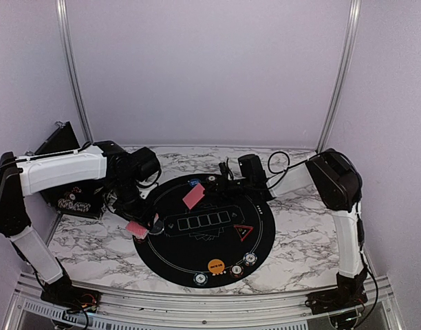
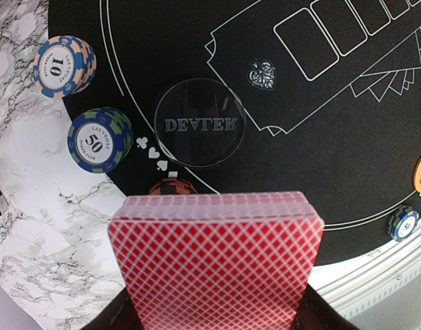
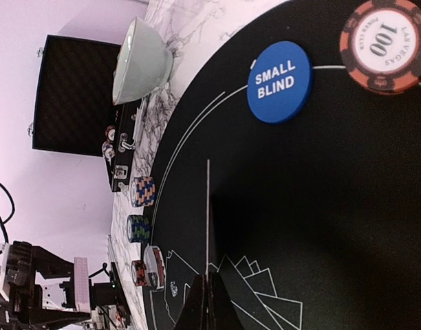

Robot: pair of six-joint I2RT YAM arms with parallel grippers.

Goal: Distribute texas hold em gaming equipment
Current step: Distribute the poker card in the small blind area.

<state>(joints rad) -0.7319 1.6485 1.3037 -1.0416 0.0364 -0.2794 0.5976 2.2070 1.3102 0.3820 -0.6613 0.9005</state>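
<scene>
Jaws of left gripper (image 2: 214, 309) stand part-spread, clamped across the deck of red-backed cards (image 2: 214, 254). Deck hangs raised over the left rim of the mat (image 1: 173, 258), backs toward the wrist camera, near the clear DEALER button (image 2: 199, 122). Probably parked there as a supply for the other arm to draw from.

Right gripper (image 3: 209, 299) is closed tight on a single card (image 1: 195, 196), pinched by one end. Its wrist view shows the card edge-on, a thin pale line above the mat. Card sits over the mat's far-left quarter, close to the blue SMALL BLIND disc (image 3: 280, 81) and a 100 chip (image 3: 384, 45). Reads as a deal toward that seat, not yet laid down.

Three chip stacks (image 2: 97, 139) sit at the mat's left rim. Orange disc (image 1: 216, 265) lies at the mat's near edge, chips either side. Red triangle (image 1: 242, 232) lies right of mat centre.
</scene>
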